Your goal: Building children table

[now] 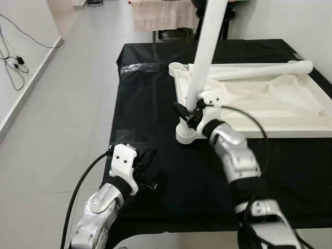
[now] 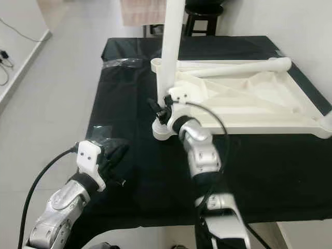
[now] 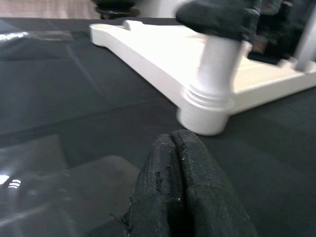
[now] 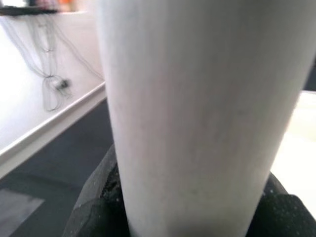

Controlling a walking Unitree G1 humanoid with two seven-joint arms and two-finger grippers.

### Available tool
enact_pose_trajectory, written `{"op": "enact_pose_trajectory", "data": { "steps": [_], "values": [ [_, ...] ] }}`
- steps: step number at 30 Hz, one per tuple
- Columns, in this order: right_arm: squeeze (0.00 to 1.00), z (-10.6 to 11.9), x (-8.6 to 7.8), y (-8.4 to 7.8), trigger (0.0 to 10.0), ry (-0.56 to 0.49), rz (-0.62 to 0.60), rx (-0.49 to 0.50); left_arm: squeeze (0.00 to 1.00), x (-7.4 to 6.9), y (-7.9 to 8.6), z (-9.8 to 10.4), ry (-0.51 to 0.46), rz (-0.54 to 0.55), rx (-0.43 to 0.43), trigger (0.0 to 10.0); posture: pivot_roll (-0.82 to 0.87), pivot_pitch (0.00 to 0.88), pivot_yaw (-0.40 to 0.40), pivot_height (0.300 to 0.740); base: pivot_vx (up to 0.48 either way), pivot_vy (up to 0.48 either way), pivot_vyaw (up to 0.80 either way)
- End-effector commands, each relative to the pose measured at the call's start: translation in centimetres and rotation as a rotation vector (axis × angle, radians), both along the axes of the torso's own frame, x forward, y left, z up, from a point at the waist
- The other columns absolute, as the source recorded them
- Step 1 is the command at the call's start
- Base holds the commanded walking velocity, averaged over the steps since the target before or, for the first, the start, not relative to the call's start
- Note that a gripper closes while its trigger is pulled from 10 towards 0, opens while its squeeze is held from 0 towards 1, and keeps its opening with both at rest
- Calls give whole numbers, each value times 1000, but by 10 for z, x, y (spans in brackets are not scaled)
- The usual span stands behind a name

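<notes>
A white children's tabletop [image 1: 270, 104] lies upside down on the black-covered table [image 1: 155, 93]. One white leg [image 1: 205, 52] stands upright in its near-left corner socket [image 1: 187, 134]. My right gripper [image 1: 191, 115] is shut on this leg just above the socket; the leg fills the space between its fingers [image 4: 98, 207]. Another white leg [image 1: 259, 71] lies loose across the far side of the tabletop. My left gripper [image 1: 148, 168] rests low over the cloth near the front left, its fingers [image 3: 177, 197] pressed together and holding nothing.
Clear plastic wrap [image 1: 140, 67] lies on the cloth at the far left. The table's left edge drops to grey floor [image 1: 67, 104]. Cables [image 1: 13, 62] hang on the left wall. A chair with a beige cloth [image 1: 161, 15] stands behind the table.
</notes>
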State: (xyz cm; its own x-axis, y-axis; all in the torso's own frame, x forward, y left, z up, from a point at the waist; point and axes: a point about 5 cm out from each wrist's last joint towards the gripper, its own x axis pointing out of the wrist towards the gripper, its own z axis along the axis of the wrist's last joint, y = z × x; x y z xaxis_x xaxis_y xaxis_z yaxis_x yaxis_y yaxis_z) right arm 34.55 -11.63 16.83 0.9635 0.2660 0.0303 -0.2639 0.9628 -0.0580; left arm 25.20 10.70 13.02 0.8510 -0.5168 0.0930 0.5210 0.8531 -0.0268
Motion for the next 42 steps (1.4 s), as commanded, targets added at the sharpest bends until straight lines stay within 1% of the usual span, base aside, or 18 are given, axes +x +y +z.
{"op": "enact_pose_trajectory", "data": {
  "steps": [1, 6, 7, 11, 12, 13, 15, 16, 18, 19, 20, 22, 24, 26, 31, 32, 33, 42],
  "values": [
    [0, -37, -8, -5, 0, 153, -40, -83, 0, 0, 1, 0, 7, -6, -1, 10000, -5, 125, -10, 740, 0, 0, 0],
    [0, -31, -5, 2, 0, 120, 18, -125, 0, 1, 1, 0, 4, -7, 3, 10000, 9, 128, -16, 740, 0, 0, 0],
    [0, -31, -5, 4, 10000, 116, 35, -142, 0, 1, 2, 0, 3, -4, 4, 10000, 9, 128, -16, 740, 0, 0, 0],
    [0, -30, -3, 3, 10000, 132, 48, -120, 0, 1, 2, 0, 3, -1, 4, 10000, 9, 126, -15, 740, 0, 0, 0],
    [1000, -27, -2, 3, 10000, 129, 64, -91, 0, 2, 1, 0, 5, -4, 2, 10000, 11, 125, -13, 740, 0, 0, 0],
    [1000, -27, -2, 3, 10000, 129, 64, -91, 0, 2, 1, 0, 5, -4, 2, 10000, 11, 125, -13, 740, 0, 0, 0],
    [1000, -12, 5, 9, 10000, 112, 191, -31, 0, 2, 1, 0, 7, -10, 0, 10000, 8, 123, -11, 740, 0, 0, 0],
    [702, -5, 6, 14, 10000, 116, 293, -25, 0, 2, 0, 0, 8, -12, -1, 10000, 9, 123, -12, 740, 0, 0, 0],
    [702, -5, 6, 14, 10000, 116, 293, -25, 0, 2, 0, 0, 8, -12, -1, 10000, 9, 123, -12, 740, 0, 0, 0],
    [702, 0, 6, 17, 10000, 122, 358, -25, 0, 2, 0, 0, 9, -13, -1, 10000, 9, 123, -12, 740, 0, 0, 0],
    [0, 10, 7, 17, 10000, 103, 444, -59, 0, 2, 0, 0, 8, -12, -1, 10000, 13, 118, -20, 740, 0, 0, 0],
    [0, 10, 7, 17, 10000, 103, 444, -59, 0, 2, 0, 0, 8, -12, -1, 10000, 13, 118, -20, 740, 0, 0, 0],
    [0, 32, 17, 10, 10000, 48, 595, -111, 0, 3, -1, -1, 7, -10, -2, 10000, 15, 113, -23, 740, 0, 0, 0],
    [0, 39, 23, 6, 10000, 38, 642, -122, 0, 3, -1, -1, 6, -9, -2, 10000, 19, 111, -24, 740, 0, 0, 0],
    [0, 47, 32, 2, 9804, 36, 699, -97, 0, 3, -2, -2, 8, -8, -2, 10000, 23, 104, -24, 740, 0, 0, 0],
    [0, 50, 35, 2, 2902, 44, 719, -74, 0, 4, -2, -2, 9, -9, -2, 10000, 24, 102, -24, 740, 0, 0, 0],
    [0, 49, 36, 2, 0, 60, 750, -64, 0, 4, -2, -2, 9, -9, -2, 10000, 26, 101, -23, 740, 0, 0, 0],
    [0, 41, 35, 0, 0, 116, 819, -96, 0, 3, -2, -2, 9, -10, -3, 10000, 27, 105, -27, 740, 0, 0, 0]
  ]
}}
